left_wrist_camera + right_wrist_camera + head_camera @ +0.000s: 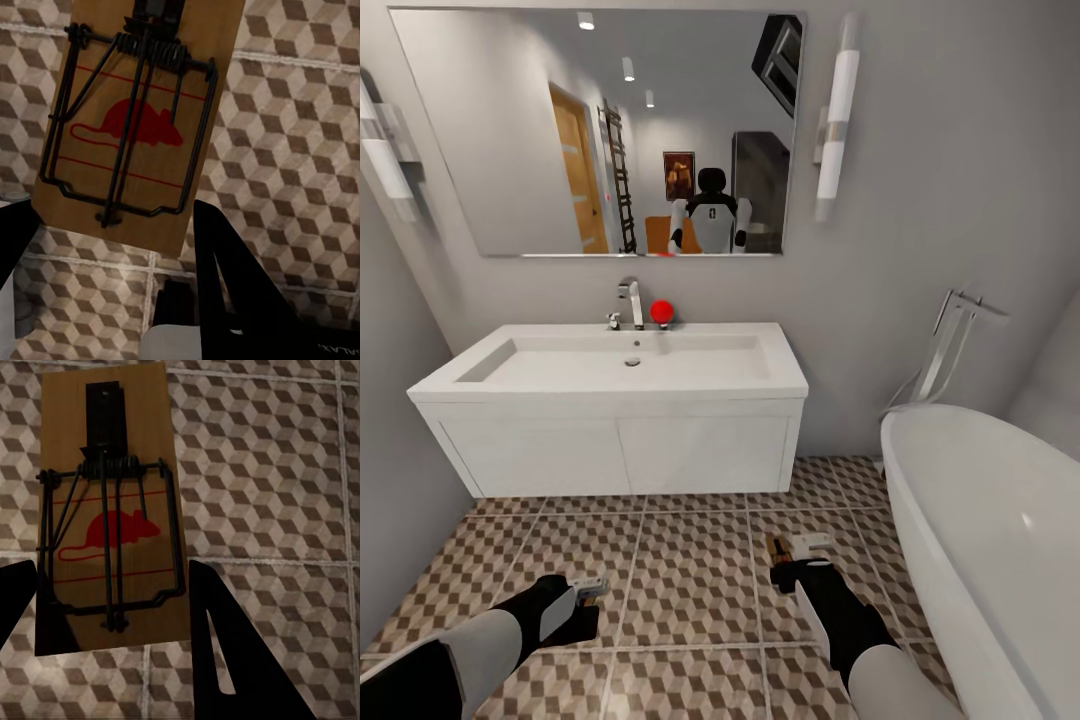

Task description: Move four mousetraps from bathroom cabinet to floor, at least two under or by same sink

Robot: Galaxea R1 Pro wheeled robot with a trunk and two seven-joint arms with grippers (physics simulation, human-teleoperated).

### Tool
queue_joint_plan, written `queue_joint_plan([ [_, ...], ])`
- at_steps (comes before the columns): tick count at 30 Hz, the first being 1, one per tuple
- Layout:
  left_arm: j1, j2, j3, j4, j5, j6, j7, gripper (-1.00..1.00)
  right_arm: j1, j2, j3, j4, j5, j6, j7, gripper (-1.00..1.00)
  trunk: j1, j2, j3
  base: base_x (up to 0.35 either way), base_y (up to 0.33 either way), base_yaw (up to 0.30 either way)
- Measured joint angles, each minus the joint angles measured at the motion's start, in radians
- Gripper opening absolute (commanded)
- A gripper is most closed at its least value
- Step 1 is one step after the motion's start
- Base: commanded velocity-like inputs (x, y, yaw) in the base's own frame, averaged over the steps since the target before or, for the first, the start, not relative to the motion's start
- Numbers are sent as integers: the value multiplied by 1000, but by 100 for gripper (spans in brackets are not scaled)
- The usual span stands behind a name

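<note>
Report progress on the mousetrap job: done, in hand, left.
Done: no trap lies on the bathroom floor in these views; the tiles before the sink are bare. In hand: the left gripper holds one mousetrap and the right gripper holds another mousetrap, both above the tiles. Left: set these two down by the sink, then fetch the remaining two.

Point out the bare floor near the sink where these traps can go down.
Bare bathroom floor runs along the front of the sink vanity, between the left wall and the bathtub. The widest patch lies between the left gripper and right gripper, each carrying a mousetrap. Room narrows beside the tub.
</note>
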Motion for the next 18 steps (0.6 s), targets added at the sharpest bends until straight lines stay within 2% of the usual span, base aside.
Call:
queue_joint_plan([
  [8, 0, 0, 0, 0, 0, 0, -1, -100, 0, 0, 1, -7, 0, 7, 0, -100, 31, -56, -26, 0, 0, 0],
  [18, 0, 0, 0, -1, -1, -17, -7, -100, 0, 0, 1, -8, 0, 5, 1, -100, 69, -126, -72, 0, 0, 0],
])
